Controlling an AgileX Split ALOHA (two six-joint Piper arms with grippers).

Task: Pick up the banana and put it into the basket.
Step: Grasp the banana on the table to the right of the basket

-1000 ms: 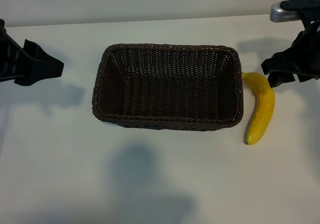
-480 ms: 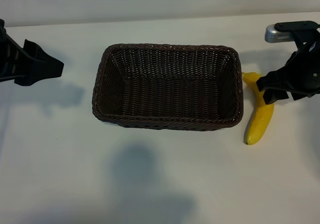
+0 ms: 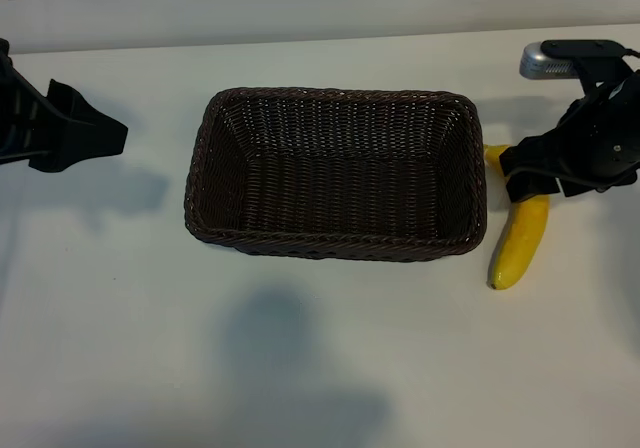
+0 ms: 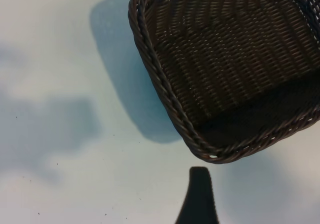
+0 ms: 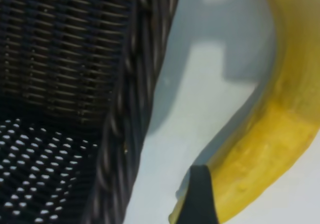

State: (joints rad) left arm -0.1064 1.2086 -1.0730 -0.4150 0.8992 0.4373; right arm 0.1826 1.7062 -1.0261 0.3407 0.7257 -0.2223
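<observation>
The yellow banana point(image 3: 520, 243) lies on the white table just right of the dark-brown wicker basket point(image 3: 330, 250), which has nothing in it. My right gripper point(image 3: 522, 174) is open and low over the banana's upper half, hiding that part; the stem end shows beside the basket's right rim. In the right wrist view one dark finger point(image 5: 200, 196) stands against the banana point(image 5: 272, 139), with the basket wall point(image 5: 135, 99) close by. My left gripper point(image 3: 108, 133) is parked open at the far left, apart from the basket; its wrist view shows one finger point(image 4: 199, 199) near a basket corner point(image 4: 165, 91).
White table point(image 3: 320, 368) stretches in front of the basket and between the basket and the left arm. A light wall runs along the table's far edge. The gap between the banana and the basket's right side is narrow.
My right gripper has come down and toward the basket, from beside the banana's stem end to over its upper half. The banana, the basket and the left arm have not moved.
</observation>
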